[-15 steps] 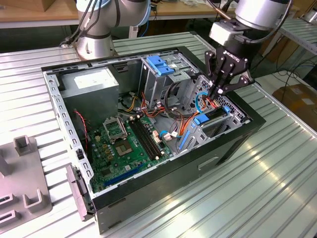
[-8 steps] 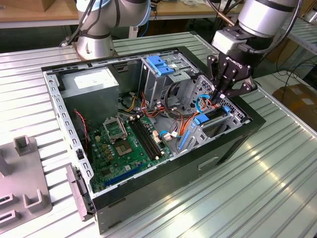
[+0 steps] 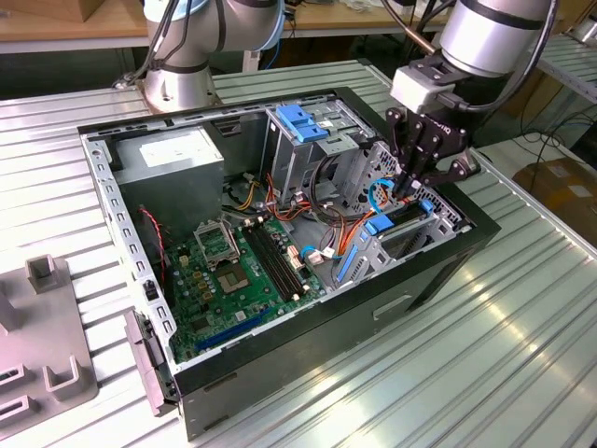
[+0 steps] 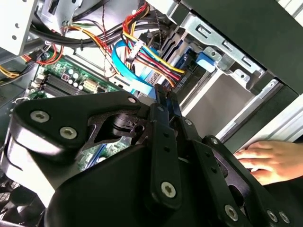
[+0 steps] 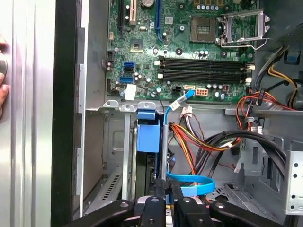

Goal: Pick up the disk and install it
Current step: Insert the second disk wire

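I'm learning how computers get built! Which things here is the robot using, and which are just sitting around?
For the job: the gripper, the disk, the blue cable.
Just there: the motherboard, the power-supply box, the other coloured cables, a person's hand.

Light fell bright and even from overhead in the exterior view, streaking glare along the ribbed metal table (image 3: 522, 327) beyond the gripper (image 3: 408, 187). Inside the open computer case (image 3: 438, 257), shadow pooled below the claw. In the second wrist view the gripper's near black links stayed sharp, as did cables (image 4: 147, 59) past it.
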